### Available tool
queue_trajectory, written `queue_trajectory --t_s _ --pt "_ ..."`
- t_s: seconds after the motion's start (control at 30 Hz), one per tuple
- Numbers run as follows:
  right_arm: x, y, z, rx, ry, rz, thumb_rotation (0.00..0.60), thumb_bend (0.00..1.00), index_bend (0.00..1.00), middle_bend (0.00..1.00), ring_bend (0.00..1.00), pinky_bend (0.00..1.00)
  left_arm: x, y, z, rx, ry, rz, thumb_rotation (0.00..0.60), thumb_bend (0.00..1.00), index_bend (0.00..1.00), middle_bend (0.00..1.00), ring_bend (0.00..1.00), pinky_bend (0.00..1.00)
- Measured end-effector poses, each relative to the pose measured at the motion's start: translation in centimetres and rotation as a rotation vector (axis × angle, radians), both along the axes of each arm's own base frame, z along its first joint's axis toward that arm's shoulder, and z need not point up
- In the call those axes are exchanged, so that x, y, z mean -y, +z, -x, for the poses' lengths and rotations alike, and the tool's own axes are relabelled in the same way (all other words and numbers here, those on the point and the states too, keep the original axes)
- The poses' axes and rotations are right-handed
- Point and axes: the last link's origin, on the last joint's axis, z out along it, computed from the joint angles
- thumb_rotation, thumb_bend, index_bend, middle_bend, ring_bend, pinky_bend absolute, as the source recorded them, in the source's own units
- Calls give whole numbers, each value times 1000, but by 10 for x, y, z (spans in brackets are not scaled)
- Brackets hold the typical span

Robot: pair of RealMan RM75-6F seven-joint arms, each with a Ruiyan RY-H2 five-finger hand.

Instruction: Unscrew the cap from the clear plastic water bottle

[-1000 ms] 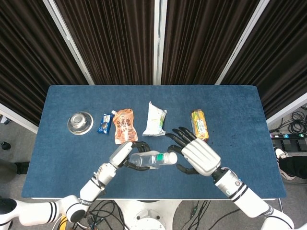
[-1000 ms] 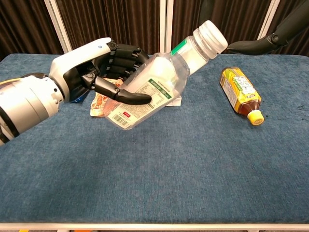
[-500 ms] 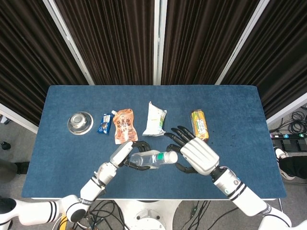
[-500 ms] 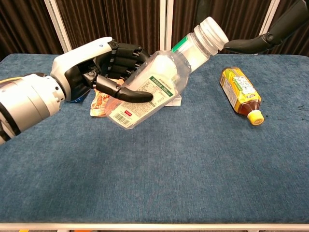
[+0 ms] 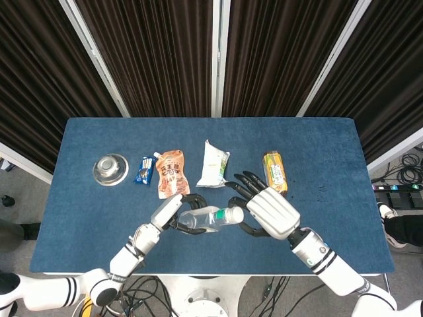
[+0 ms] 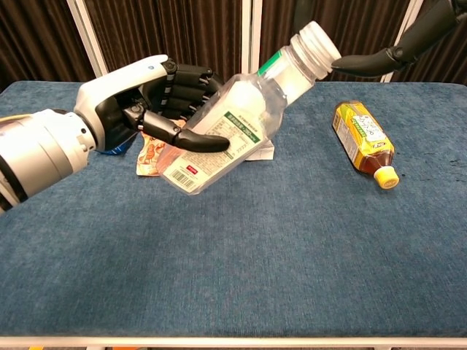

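Observation:
My left hand (image 6: 139, 98) grips the clear plastic water bottle (image 6: 241, 124) around its labelled body and holds it tilted above the table, cap end up and to the right. The white cap (image 6: 315, 45) sits on the neck. In the head view the bottle (image 5: 208, 218) lies between both hands, with the cap (image 5: 234, 214) pointing at my right hand (image 5: 268, 211). That hand has its fingers spread and holds nothing. One of its fingertips (image 6: 343, 65) reaches right up to the cap in the chest view.
On the blue table (image 5: 324, 158) lie a yellow tea bottle (image 5: 275, 170), a white snack bag (image 5: 214, 165), an orange pouch (image 5: 171, 173), a small blue packet (image 5: 145, 170) and a steel bowl (image 5: 110, 168).
My right hand has moved only very slightly left, its fingertip still at the cap's side. The bottle has tipped slightly in my left hand.

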Motion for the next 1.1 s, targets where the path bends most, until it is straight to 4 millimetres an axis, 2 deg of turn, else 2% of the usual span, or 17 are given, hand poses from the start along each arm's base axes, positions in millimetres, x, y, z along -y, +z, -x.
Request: queue_trajectory --t_s 0.27,0.77,0.93,1.1 --pt "3 1 -2 21 5 20 600 340 523 150 0 0 -1 1 2 9 10 2 600 262 618 581 506 484" --pt "1 4 -5 47 19 47 600 345 544 166 0 0 -2 1 7 11 19 2 600 262 618 581 506 483" --pt "1 11 -5 69 9 57 600 343 544 166 0 0 -3 1 12 -17 19 -19 600 261 618 580 506 480" --pt "4 25 3 78 -27 81 600 343 544 166 0 0 -9 3 27 -112 13 -85 600 262 618 576 494 455"
